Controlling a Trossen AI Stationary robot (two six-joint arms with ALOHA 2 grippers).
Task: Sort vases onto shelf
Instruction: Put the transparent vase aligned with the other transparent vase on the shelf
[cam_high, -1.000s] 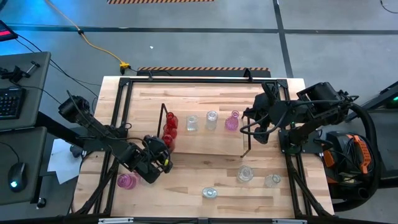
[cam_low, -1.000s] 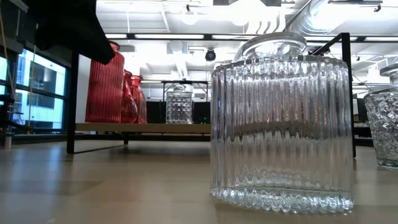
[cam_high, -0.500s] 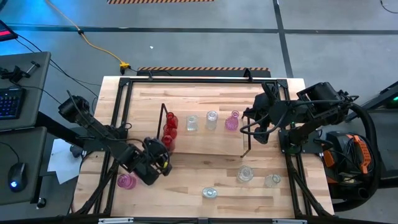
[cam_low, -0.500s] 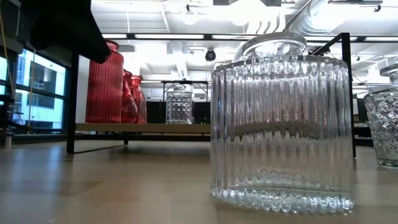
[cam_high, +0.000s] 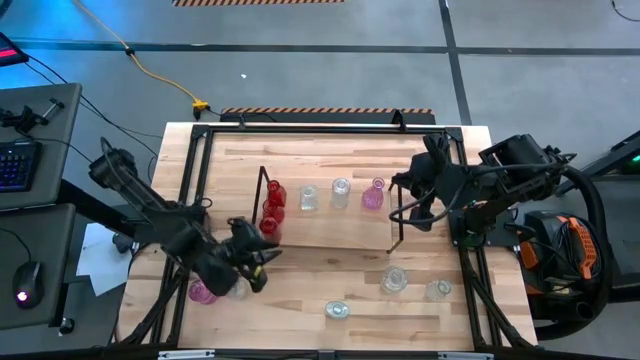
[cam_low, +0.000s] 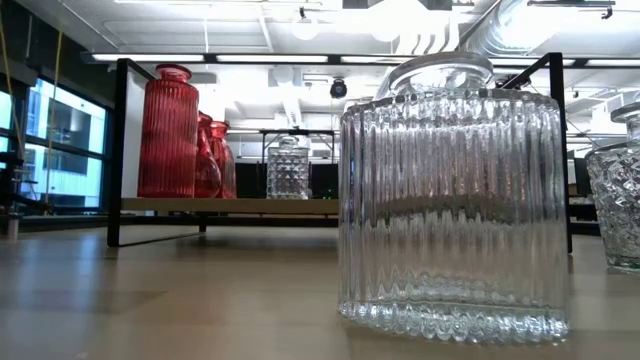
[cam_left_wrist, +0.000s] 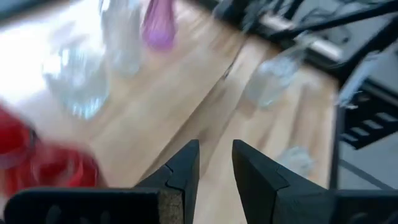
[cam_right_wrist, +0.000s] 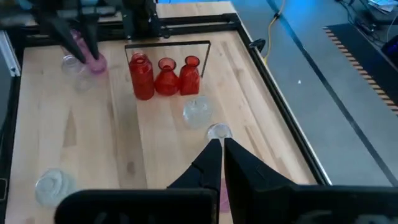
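The left pincer (cam_high: 262, 252) hovers over the counter (cam_high: 300, 300) just in front of the shelf's (cam_high: 330, 232) red end, its fingers (cam_left_wrist: 180, 171) parted with nothing between them. A pink vase (cam_high: 203, 291) stands on the counter beside that arm. On the shelf stand three red vases (cam_high: 272, 208), two clear ones (cam_high: 324, 196) and a pink one (cam_high: 372, 194). Four more clear vases (cam_high: 393, 280) stand on the counter in front. The right pincer (cam_high: 400, 183) waits closed and empty by the shelf's other end.

Two dark jointed arms with looping black cables and wedge-shaped black fingers (cam_left_wrist: 180, 171)
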